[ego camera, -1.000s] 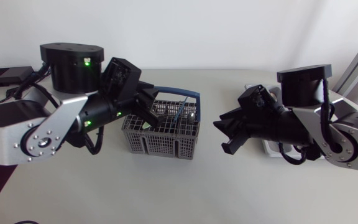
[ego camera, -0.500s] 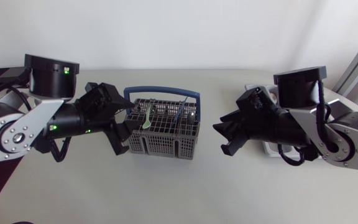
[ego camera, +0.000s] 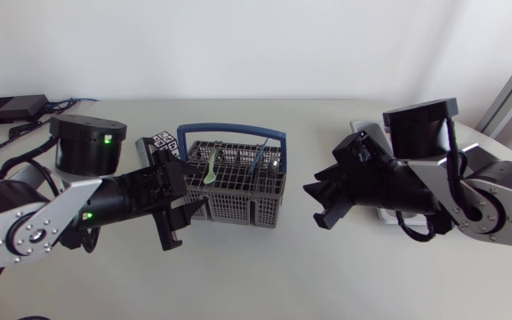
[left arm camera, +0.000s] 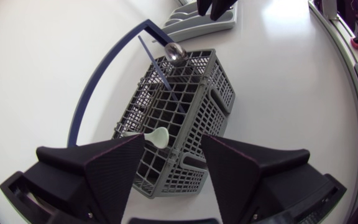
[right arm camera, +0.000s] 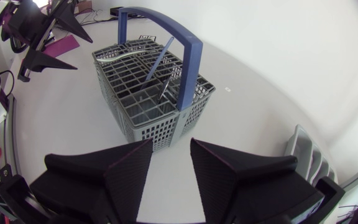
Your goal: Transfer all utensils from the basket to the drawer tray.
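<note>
A grey wire basket with a blue handle stands mid-table. In it lean a pale green spoon, a blue stick and a metal spoon. My left gripper is open and empty at the basket's front left corner. In the left wrist view the basket and green spoon lie just ahead of the open left gripper. My right gripper is open and empty, a short way right of the basket. The grey drawer tray is mostly hidden behind my right arm.
A black-and-white patterned cube sits to the left of the basket. A flat black box lies at the far left back. The tray's edge shows beside my right gripper. Bare table lies in front of the basket.
My left gripper has come down by the basket's front left corner, and its fingers stand wider. The green spoon now shows in the basket. The right gripper barely shifted.
</note>
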Controlling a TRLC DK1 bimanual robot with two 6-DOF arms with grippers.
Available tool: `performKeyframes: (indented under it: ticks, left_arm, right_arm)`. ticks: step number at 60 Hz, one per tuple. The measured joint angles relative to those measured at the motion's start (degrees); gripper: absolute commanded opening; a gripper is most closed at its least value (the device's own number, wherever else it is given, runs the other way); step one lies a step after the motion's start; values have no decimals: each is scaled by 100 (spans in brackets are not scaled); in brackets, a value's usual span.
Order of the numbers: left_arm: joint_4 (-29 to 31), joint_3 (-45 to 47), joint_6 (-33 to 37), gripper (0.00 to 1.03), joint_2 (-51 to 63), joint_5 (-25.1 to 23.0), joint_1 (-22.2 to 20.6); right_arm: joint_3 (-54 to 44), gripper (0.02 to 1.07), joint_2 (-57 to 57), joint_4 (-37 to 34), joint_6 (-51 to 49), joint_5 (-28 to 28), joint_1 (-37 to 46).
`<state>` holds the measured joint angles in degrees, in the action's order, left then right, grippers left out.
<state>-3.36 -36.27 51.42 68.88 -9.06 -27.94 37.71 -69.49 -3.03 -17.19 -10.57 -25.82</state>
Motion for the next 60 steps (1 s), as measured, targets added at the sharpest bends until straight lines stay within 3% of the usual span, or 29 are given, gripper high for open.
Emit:
performKeyframes:
  ticks: [22, 27, 42, 49, 60]
  left_arm:
    - [-125, -273, 26, 50, 396, 105, 0]
    - [-175, -332, 28, 42, 505, 184, 0]
    - [-175, -398, 28, 42, 708, 256, -11]
    - [-280, -415, 31, 26, 758, 345, -55]
    - [-417, -431, 70, 24, 918, 426, -105]
  right_arm:
    - [0, 50, 0, -4, 0, 13, -2]
    - [0, 50, 0, -4, 0, 13, -2]
    - [0, 50, 0, -4, 0, 13, 0]
    - [0, 51, 0, -4, -2, 11, -2]
    - [-2, 51, 7, -4, -2, 13, 0]
